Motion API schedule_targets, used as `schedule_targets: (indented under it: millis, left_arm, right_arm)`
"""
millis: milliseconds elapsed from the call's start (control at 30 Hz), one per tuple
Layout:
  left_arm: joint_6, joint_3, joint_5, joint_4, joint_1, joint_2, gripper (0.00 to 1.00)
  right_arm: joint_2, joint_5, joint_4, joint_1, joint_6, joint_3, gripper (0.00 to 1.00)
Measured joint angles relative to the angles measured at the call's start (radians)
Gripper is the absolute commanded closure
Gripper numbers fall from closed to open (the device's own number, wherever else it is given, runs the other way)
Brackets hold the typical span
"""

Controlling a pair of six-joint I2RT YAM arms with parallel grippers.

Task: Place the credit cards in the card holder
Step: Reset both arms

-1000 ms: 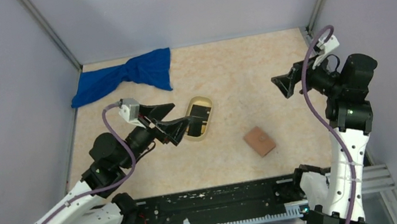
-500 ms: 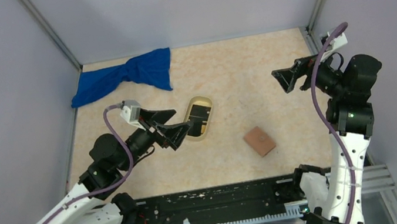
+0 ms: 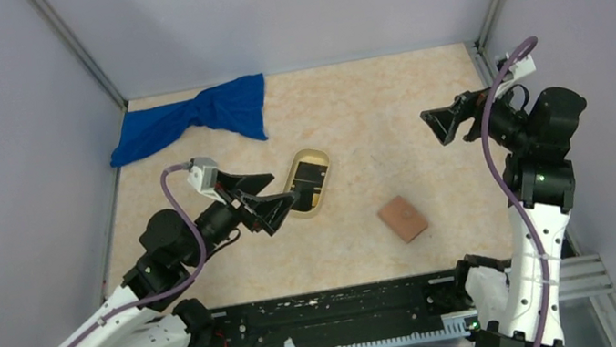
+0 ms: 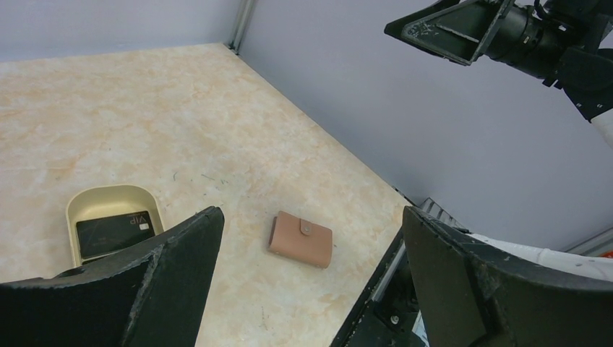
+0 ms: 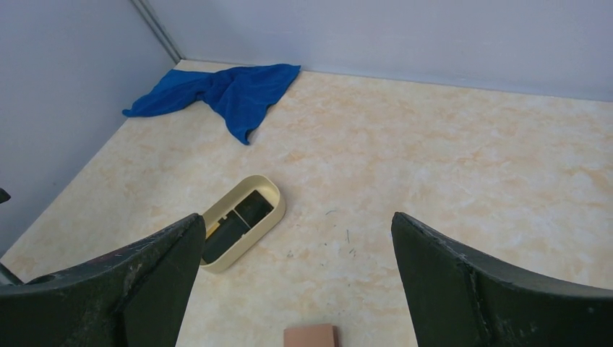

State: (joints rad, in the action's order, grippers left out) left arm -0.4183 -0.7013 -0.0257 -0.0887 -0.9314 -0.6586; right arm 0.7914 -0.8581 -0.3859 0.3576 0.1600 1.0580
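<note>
With the credit cards [image 3: 311,181], seemingly both, lying in the oval tray [image 3: 305,153] at centre frame and the closed card holder [image 3: 403,218] lower right, the left gripper [image 3: 282,187] hovers wide-open beside the tray, likely for picking, while the right gripper [image 3: 435,129] gapes empty at right.

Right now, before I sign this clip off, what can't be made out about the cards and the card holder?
black card, left wrist view: a finger of the left gripper covers the near end of the tray, so whether a second card lies there is hidden.
Top view: tray contents too small to count.
card holder: closed, slots hidden by its own flap; the right wrist view cuts it off at the bottom edge.
</note>
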Motion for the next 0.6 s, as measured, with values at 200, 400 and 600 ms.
schedule_targets:
  millis: [200, 400, 600]
  left_arm:
    - [-0.008, 0.043, 0.002, -0.013, 0.000, 0.033, 0.01]
    - [-0.007, 0.090, 0.001, -0.030, 0.000, 0.038, 0.01]
    - [0.011, 0.096, 0.001, -0.063, 0.000, 0.007, 0.01]
  right_arm:
    - [-0.006, -0.007, 0.005, 0.007, -0.002, -0.015, 0.01]
    - [-0.006, -0.015, 0.012, 0.029, 0.008, -0.040, 0.02]
    - [-0.008, -0.018, 0.043, 0.068, 0.027, -0.069, 0.01]
